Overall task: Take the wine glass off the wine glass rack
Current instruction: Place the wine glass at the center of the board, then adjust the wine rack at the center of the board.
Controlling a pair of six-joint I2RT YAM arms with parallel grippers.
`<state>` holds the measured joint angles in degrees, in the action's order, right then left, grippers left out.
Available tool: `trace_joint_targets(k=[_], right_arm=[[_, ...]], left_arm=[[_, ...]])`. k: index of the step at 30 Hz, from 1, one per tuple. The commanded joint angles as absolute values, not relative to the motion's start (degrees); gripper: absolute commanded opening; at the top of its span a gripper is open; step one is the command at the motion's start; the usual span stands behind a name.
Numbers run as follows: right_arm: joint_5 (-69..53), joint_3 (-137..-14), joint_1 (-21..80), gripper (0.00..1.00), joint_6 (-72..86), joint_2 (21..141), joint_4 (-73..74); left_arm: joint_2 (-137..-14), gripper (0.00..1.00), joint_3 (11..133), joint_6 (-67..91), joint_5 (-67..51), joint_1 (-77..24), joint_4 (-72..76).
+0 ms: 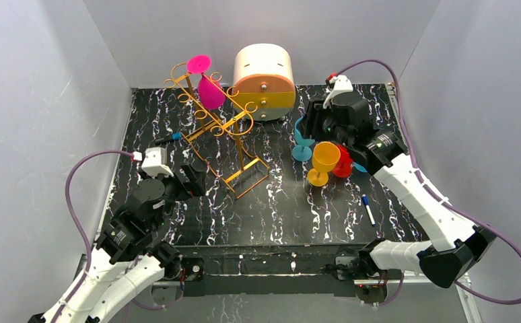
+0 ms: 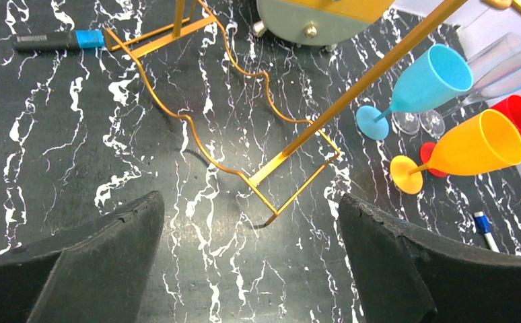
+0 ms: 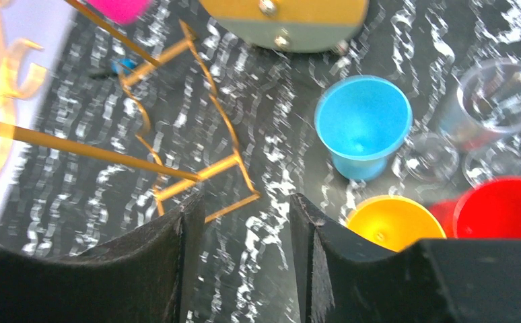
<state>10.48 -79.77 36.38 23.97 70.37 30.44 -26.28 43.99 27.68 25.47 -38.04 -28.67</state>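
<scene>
From above, the wine glass rack (image 1: pixel 219 131) is seen left of the middle of the marbled table (image 1: pixel 278 215). The pink wine glass (image 1: pixel 209 89) hangs upside down from its rails, foot uppermost, just beside the round drawer box (image 1: pixel 264 81). The left gripper (image 1: pixel 194 180) is placed near the rack's base. The right gripper (image 1: pixel 314 120) is poised over a blue glass (image 1: pixel 301 152), with a yellow glass (image 1: pixel 324 161) and a red glass (image 1: pixel 343 161) close by — its fingertips are lost against the dark wrist.

In the left wrist view, the left fingers (image 2: pixel 96 269) are spread wide, with only table between them. The pink glass is cut off above the frame, and two clear glasses (image 2: pixel 433 122) at the right are hard to make out.

In the right wrist view — badly blurred — the right jaws are seen parted, with nothing gripped. Only a sliver of pink is shown at the top edge.
</scene>
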Motion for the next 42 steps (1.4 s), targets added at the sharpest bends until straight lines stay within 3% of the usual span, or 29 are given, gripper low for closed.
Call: trace_joint_targets(k=[1, 12, 20, 27, 42], right_arm=[[2.2, -86.7, 36.3, 0.6, 28.4, 73.8, 20.5], [-10.2, -99.7, 36.3, 0.64, 39.5, 89.1, 9.2], [-21.3, -104.0, 36.2, 0.64, 41.7, 95.8, 11.0], [-24.1, -101.8, 37.2, 0.55, 43.2, 95.7, 10.1], [-23.4, -98.5, 41.8, 0.55, 41.9, 91.5, 12.5]], left_arm=[[-26.6, 0.98, 45.2, 27.5, 25.0, -38.0, -29.1], [-25.4, 0.98, 46.1, 28.2, 23.8, -38.0, -32.2], [-24.4, 0.98, 47.7, 26.5, 26.7, -38.1, -34.0], [-25.1, 0.98, 50.3, 25.0, 32.6, -38.1, -37.3], [-24.5, 0.98, 51.2, 26.3, 39.3, -38.0, -41.2]])
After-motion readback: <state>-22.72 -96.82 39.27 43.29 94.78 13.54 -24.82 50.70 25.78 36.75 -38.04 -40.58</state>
